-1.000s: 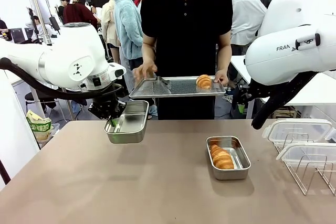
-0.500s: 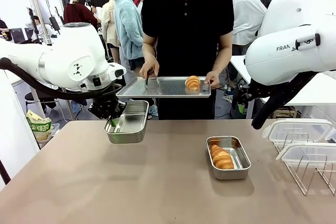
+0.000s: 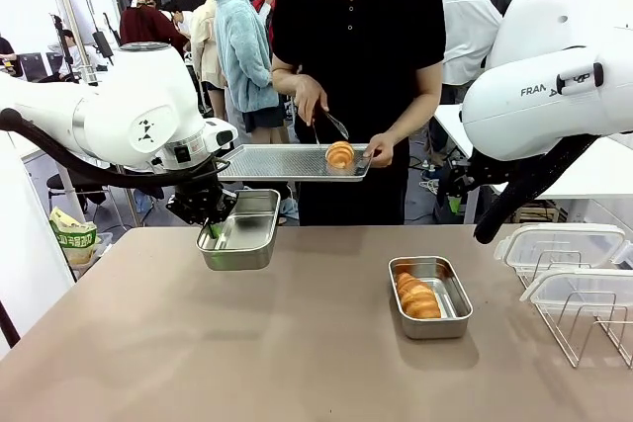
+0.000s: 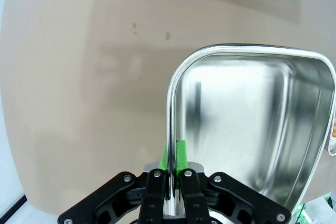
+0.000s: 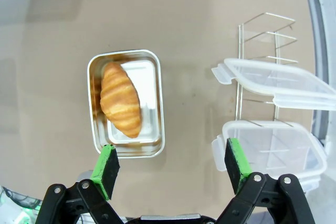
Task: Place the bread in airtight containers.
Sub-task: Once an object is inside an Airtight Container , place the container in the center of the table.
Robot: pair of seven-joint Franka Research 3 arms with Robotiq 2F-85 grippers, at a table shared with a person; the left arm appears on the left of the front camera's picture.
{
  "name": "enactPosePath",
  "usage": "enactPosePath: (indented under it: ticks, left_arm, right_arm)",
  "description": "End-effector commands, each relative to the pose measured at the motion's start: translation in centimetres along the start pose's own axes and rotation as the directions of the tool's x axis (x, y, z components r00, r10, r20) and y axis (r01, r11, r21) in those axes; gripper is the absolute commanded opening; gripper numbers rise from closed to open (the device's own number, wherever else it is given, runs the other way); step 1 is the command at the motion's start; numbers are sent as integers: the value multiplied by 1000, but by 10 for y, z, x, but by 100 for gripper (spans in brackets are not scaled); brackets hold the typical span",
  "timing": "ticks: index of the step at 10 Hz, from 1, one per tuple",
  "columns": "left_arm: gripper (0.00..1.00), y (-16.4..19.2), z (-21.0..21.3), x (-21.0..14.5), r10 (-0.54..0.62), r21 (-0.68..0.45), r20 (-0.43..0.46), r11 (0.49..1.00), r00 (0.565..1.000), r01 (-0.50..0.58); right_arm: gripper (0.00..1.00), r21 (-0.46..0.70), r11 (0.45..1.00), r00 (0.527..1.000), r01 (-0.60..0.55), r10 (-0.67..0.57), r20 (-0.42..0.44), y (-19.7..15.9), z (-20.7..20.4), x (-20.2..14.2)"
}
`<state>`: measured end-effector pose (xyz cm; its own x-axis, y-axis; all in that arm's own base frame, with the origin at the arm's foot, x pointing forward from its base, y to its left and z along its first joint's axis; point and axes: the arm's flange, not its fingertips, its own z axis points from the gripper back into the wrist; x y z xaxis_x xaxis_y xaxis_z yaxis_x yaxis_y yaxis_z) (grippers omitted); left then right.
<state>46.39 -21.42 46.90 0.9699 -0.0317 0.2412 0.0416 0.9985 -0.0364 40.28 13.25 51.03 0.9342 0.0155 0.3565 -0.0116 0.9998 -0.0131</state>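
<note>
At the near side, the right gripper (image 5: 171,164) is seen hanging wide open and empty above the table (image 3: 297,363). The filled container (image 5: 157,103) is found at about eleven o'clock from it in the right wrist view, with the first croissant (image 5: 121,99) lying slantwise inside. Two snap lids (image 5: 273,82) are kept on the wire rack (image 5: 262,30) at about two o'clock.

Farther on, the left gripper (image 4: 173,157) is clamped shut on the rim of the empty container (image 4: 247,129), which is held lifted and tilted off the table, its open side turned up toward the far edge.

Beyond it, the perforated tray (image 3: 277,162) has been carried by the person over the last second toward the held container, so that its near corner is now above the left wrist. The second croissant (image 3: 339,154) on it has come from well right to about two o'clock of the left gripper, near but apart. The tongs (image 3: 332,126) have been raised just over it. A transfer into the empty container is judged imminent; half the task is done, lids aside.
</note>
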Motion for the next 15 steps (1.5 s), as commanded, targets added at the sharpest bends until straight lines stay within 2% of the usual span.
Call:
enactPosePath:
  ticks: [1, 15]
  left_arm:
    - [0, 1, 3, 0, 5, -1, 7, 1000, 1000, -5]
    - [0, 1, 3, 0, 5, -1, 7, 1000, 1000, -5]
  right_arm:
    - [100, -4, 1000, 1000, 11, -11, 5, 1, 0, 0]
    - [100, -4, 1000, 1000, 11, -11, 5, 1, 0, 0]
